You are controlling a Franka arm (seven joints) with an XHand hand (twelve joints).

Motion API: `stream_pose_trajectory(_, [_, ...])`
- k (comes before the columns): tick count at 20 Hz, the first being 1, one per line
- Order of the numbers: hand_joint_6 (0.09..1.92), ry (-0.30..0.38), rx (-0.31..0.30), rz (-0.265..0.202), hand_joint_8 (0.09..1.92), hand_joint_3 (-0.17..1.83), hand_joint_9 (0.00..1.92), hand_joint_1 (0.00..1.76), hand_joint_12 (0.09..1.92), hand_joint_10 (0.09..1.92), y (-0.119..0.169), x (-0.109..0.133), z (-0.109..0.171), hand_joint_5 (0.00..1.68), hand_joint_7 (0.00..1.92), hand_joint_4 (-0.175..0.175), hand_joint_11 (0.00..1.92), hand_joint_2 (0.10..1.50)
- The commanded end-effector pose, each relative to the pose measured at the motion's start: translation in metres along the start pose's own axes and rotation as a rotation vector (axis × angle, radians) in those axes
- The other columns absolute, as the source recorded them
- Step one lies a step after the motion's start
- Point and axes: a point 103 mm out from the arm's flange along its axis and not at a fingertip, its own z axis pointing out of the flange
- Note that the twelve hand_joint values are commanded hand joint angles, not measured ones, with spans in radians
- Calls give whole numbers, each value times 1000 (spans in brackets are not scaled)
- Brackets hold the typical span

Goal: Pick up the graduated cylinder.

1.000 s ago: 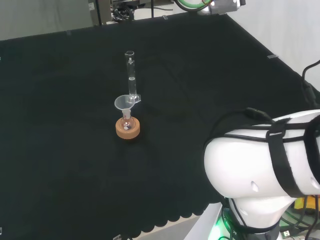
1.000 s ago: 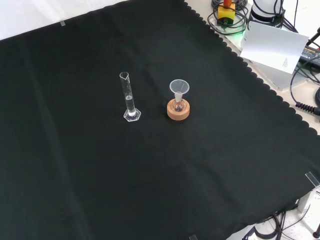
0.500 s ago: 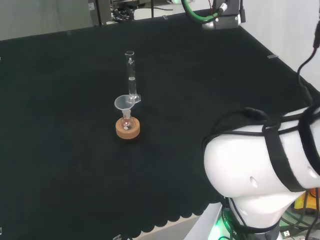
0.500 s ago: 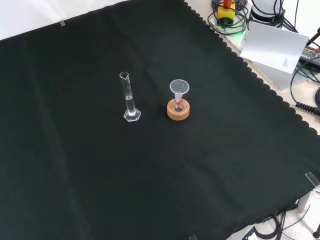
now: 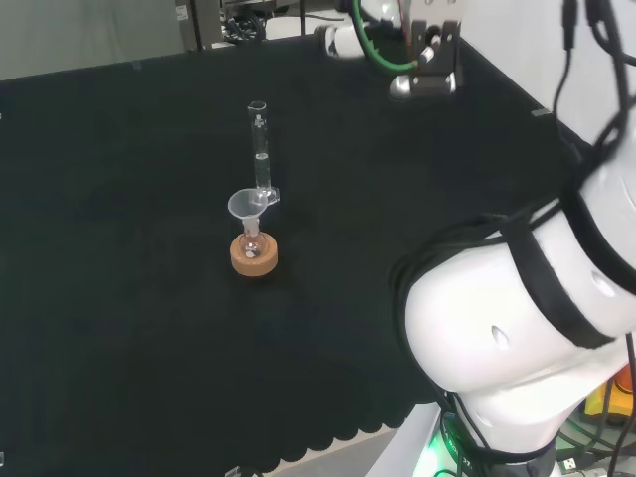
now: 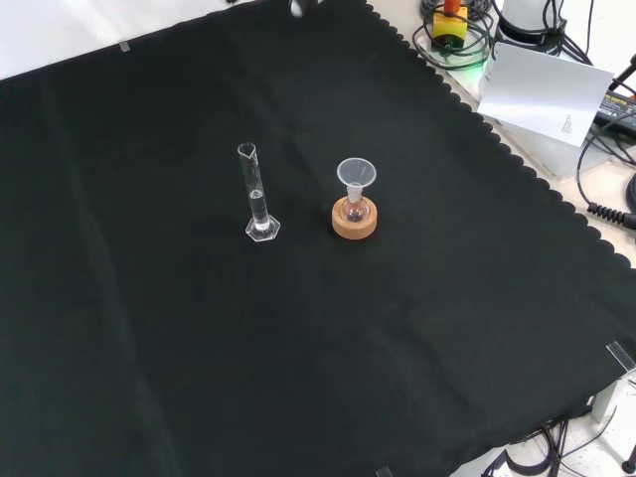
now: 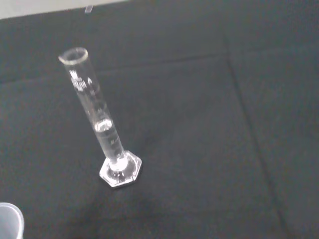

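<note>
One graduated cylinder (image 6: pixel 257 195) stands upright on its six-sided foot near the middle of the black surface (image 6: pixel 149 348), free of any contact. One small flask (image 6: pixel 355 211) sits in one cork ring (image 6: pixel 355 221), with one clear funnel (image 6: pixel 356 174) resting in the flask's neck.

In the front view the cylinder is just left of the flask and ring, with a clear gap between them. In the head view the same pieces line up one behind the other: the cylinder (image 5: pixel 260 149) is farther off, and the funnel (image 5: pixel 246 205) overlaps its foot. The wrist view shows the cylinder (image 7: pixel 99 119) close up, with printed marks on the tube and a little clear liquid low inside; a pale rim at that picture's corner is probably the funnel (image 7: pixel 10 219).

In the head view the arm's white link (image 5: pixel 517 318) stands at the near right, and a black and white part (image 5: pixel 427 60) with a green cable hangs over the far right of the surface. Whether the hand's fingers are apart or together cannot be told. Off the surface's far right corner in the front view lie cables (image 6: pixel 452 30) and a white sheet (image 6: pixel 542 89).
</note>
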Motion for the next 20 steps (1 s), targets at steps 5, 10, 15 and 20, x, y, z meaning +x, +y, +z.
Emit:
stream_pose_trajectory(5, [87,154,5,-62,700,262,372,296,1387,696,63,-7,88,320,230,-39,135,1006])
stream_pose_trajectory(10, [87,190,23,-95,684,254,298,316,1381,678,73,-5,112,274,146,-37,114,992])
stream_pose_trajectory(15, [87,281,14,-131,692,234,302,415,1390,694,82,-3,135,259,142,-37,104,953])
stream_pose_trajectory(20, [87,310,22,-163,703,228,324,498,1393,703,87,2,154,264,161,-37,105,934])
